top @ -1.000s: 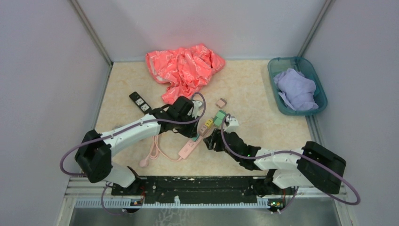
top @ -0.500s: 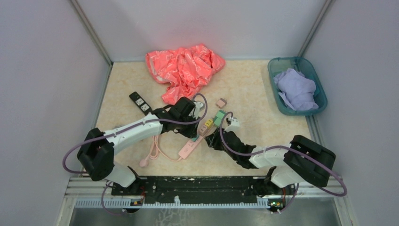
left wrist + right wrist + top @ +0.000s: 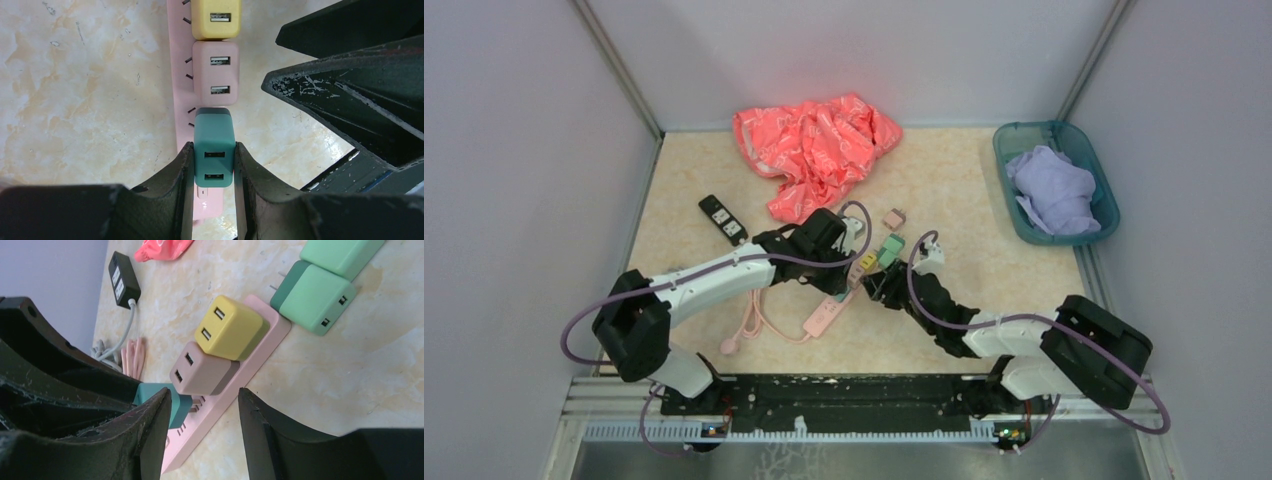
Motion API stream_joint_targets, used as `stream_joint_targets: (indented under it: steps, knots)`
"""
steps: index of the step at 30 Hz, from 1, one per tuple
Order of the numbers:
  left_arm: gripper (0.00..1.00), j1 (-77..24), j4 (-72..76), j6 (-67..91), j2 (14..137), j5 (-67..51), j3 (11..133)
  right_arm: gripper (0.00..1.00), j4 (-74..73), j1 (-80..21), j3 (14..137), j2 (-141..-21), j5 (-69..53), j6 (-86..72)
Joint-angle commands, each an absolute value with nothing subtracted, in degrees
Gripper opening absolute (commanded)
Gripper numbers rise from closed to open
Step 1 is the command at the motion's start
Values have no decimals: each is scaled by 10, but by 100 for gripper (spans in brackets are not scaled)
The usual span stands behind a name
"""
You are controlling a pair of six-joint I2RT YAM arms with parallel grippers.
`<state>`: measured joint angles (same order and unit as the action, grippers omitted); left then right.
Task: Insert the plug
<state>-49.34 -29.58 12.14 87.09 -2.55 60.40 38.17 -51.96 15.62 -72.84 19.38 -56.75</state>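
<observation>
A pink power strip lies on the table, also in the top view. A yellow plug and a mauve plug sit in it. My left gripper is shut on a teal plug, held just over the strip beside the mauve one. I cannot tell whether its prongs are in the slots. My right gripper is open, its jaws both to the right of the strip near the teal plug. In the top view both grippers, left and right, meet at the strip.
Two loose green plugs lie past the strip's end, and a small pink plug beyond them. A black power strip, a coiled pink cord, a red bag and a teal basket of lilac cloth are around.
My right gripper has moved forward, up to the strip. My left gripper has stayed almost still over the strip with the teal plug.
</observation>
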Motion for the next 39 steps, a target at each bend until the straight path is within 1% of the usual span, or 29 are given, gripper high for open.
stream_joint_targets:
  steps: [1, 11, 16, 21, 39]
  knots:
    - [0, -503, -308, 117, 888, -5, 625, 52, 422, -509, 168, -729, 187, -580]
    - [0, -517, -327, 116, 902, 20, 641, 52, 452, -491, 182, -766, 158, -592]
    - [0, -523, -330, 117, 910, 26, 645, 50, 445, -487, 192, -789, 152, -596]
    - [0, -529, -334, 119, 916, 32, 646, 48, 472, -483, 190, -812, 133, -610]
    - [0, -547, -361, 136, 981, 50, 657, 46, 465, -482, 194, -820, 132, -620]
